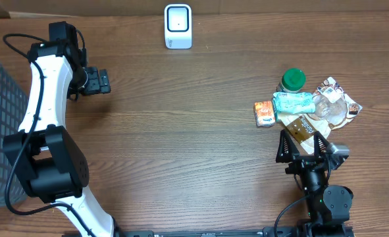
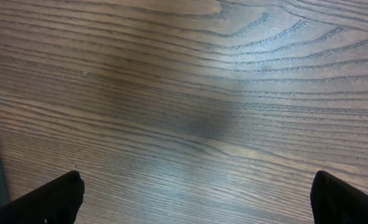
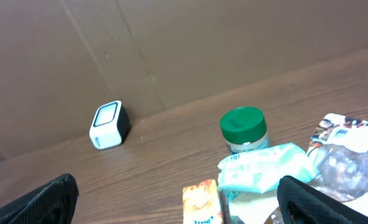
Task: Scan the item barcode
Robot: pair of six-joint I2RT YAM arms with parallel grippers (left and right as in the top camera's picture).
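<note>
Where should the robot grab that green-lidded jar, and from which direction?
Probably around the green lid, coming down from above. The jar stands upright at the far edge of the pile, so its round lid sticks up clear, while a mint-coloured packet crowds its near side lower down. The open right gripper is the closer one.

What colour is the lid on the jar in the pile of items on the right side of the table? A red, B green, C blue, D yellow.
B: the jar at the back of the pile, just behind the pale blue packet, has a green lid.
</note>
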